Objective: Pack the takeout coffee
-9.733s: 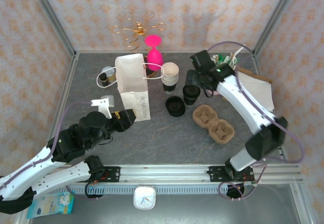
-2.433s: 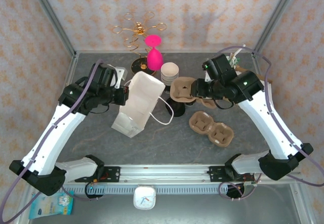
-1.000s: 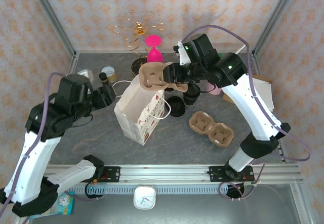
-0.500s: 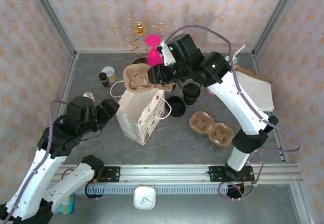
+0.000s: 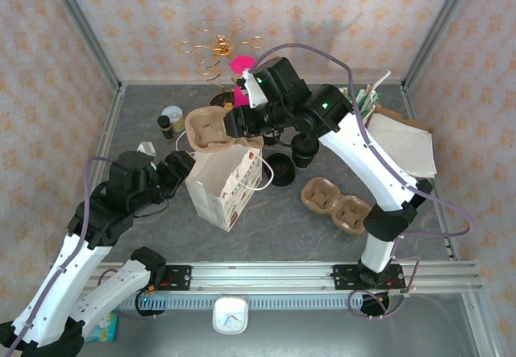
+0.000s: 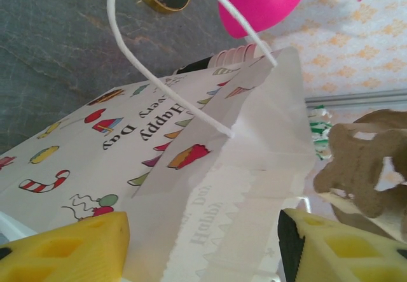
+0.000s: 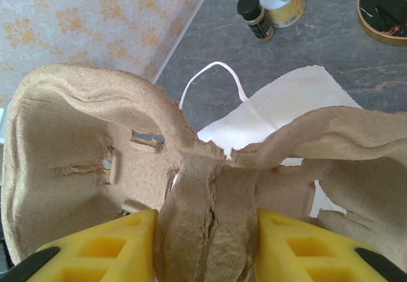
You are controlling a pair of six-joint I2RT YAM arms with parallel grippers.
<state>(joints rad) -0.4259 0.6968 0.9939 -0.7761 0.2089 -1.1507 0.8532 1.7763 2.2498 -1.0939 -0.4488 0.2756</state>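
- Your cup carrier (image 5: 208,128): brown moulded pulp with ragged edges, and the pockets you can see are bare pulp. It's held over the gift bag (image 5: 222,188) mouth, upper left of centre.
- Right gripper (image 7: 205,240) is clamped on the carrier's centre rib.
- Left gripper (image 6: 203,244) has its pads apart, straddling the bag's top edge.
- Room: the carrier overhangs the bag's left rim. There's bare table (image 5: 282,232) at lower centre.
- Count: two carriers including the spare carrier (image 5: 337,204), one bag, one can (image 5: 172,118), one bottle (image 5: 165,126).
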